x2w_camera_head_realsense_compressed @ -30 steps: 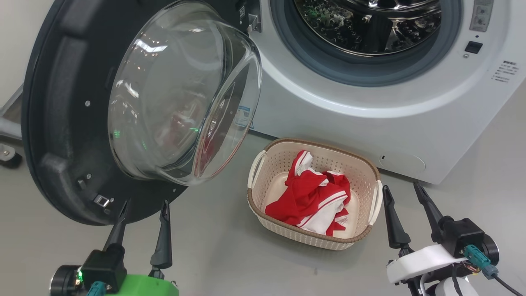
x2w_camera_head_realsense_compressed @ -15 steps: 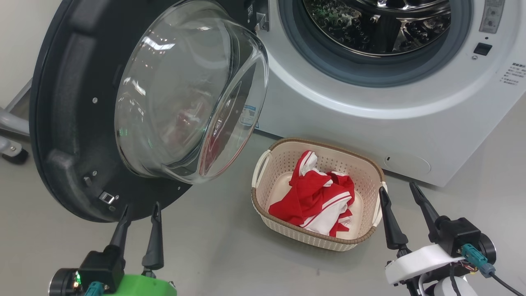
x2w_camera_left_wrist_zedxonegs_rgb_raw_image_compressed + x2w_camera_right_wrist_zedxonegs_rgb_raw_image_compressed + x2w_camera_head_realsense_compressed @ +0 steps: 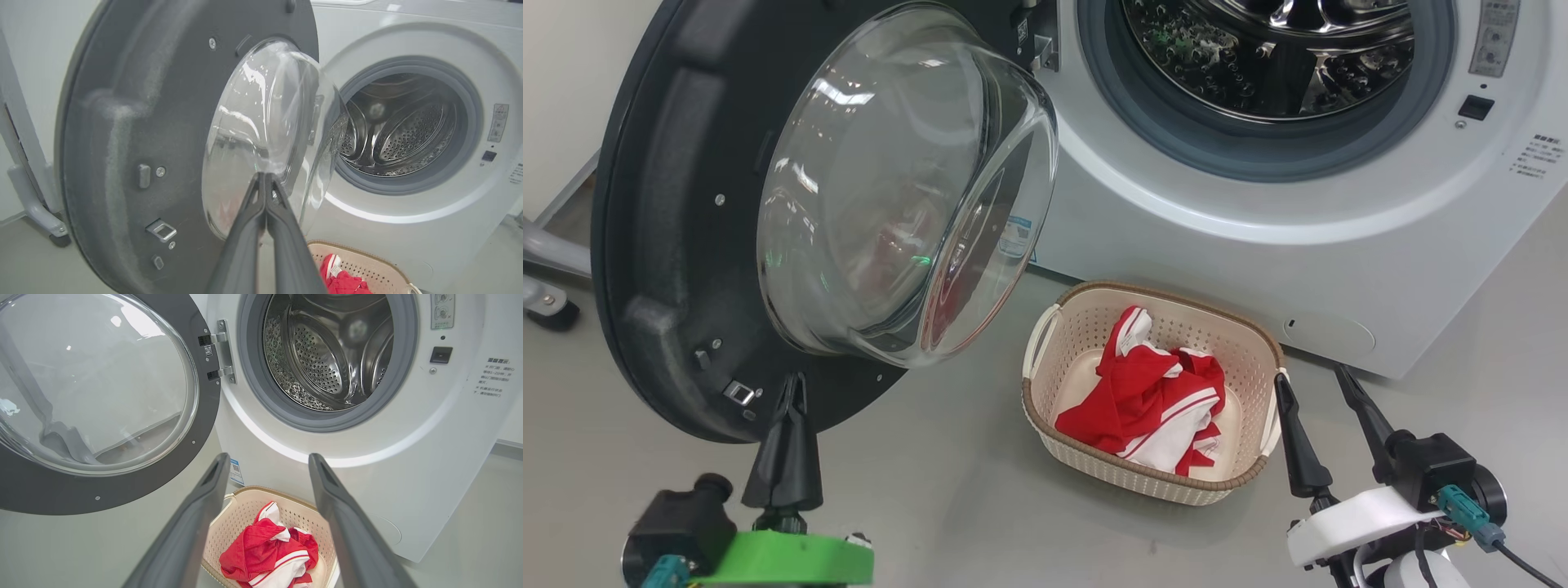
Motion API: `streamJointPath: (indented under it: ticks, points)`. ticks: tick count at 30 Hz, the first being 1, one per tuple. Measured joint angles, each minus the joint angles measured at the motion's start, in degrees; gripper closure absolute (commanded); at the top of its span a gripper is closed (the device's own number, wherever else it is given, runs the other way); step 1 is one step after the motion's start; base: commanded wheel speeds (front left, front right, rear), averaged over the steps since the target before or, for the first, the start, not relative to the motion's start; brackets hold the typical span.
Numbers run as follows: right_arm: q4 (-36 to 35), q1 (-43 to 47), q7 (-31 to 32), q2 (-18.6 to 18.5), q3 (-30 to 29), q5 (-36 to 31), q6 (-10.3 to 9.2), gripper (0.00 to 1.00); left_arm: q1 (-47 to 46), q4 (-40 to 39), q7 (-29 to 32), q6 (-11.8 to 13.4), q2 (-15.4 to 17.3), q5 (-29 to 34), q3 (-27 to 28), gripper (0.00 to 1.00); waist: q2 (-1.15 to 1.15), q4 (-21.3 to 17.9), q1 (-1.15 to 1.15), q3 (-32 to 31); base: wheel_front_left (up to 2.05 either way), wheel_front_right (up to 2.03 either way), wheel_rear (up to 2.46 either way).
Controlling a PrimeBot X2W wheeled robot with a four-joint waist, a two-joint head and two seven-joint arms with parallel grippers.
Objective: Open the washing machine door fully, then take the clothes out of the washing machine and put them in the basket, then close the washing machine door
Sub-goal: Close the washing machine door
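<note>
Pale grey floor (image 3: 980, 514) ran up to the white washing machine (image 3: 1258, 245) at the far right. Its steel drum (image 3: 1258, 57) showed no fabric in the part that could be seen. To the left the washing machine door (image 3: 662, 245) stood swung wide on its hinge, with its inner face and bulging glass bowl (image 3: 890, 188) turned toward the robot. On the floor just in front of the machine sat the basket (image 3: 1152, 482), and the clothes (image 3: 1143, 392), red with white stripes, lay bunched inside it.

What had changed over the last second was the left hand (image 3: 792, 382). Its two fingers, spread apart a second earlier, had come together and were now clenched tip to tip on nothing. In the left wrist view the same hand (image 3: 264, 176) made one dark wedge aimed at the lower part of the bowl. In the head view its tip overlapped the door's lower rim, though whether it touched could not be told. The slight drift of the whole head view belonged to the camera, not to the door or basket.

The right hand (image 3: 1310, 376) was released, its fingers wide and empty, just beside the basket's right handle.

With the clothes in the basket and the door wide open, only the closing seemed left. The clenched left hand looked set to serve as a pusher against the door.
</note>
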Motion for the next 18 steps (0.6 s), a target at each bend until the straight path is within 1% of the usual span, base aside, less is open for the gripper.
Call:
streamJointPath:
  ticks: [8,12,13,16,18]
  points:
    - [0.01,0.01,0.00,0.02,-0.05,0.00,0.00,0.00,-2.29,-7.51,-0.92,-5.65,-0.47,-15.56,1.98,1.00,0.00,0.15,0.00,-0.15,0.00,0.00,0.00]
    - [-0.04,0.01,0.00,0.03,-0.09,-0.08,0.00,0.00,-2.84,-11.31,-0.92,-9.45,-0.60,-28.02,2.56,1.00,0.00,0.30,0.00,0.28,0.00,0.00,0.00]
    - [-0.05,0.00,0.00,0.03,-0.11,-0.09,-0.01,0.00,-2.98,-12.14,-0.92,-9.89,-0.62,-31.09,2.88,1.00,0.00,0.31,0.00,0.43,0.00,0.00,0.00]
    - [-0.14,0.00,0.00,0.03,-0.30,-0.33,-0.01,0.00,-4.02,-15.13,-0.93,-10.00,-0.66,-40.87,3.86,1.00,0.00,0.41,0.00,0.85,0.00,0.00,0.00]
    - [-0.16,0.00,0.00,0.03,-0.31,-0.40,-0.01,0.00,-5.25,-16.79,-1.01,-10.04,-0.77,-44.79,5.95,1.00,0.00,0.50,0.00,1.08,0.00,0.00,0.00]
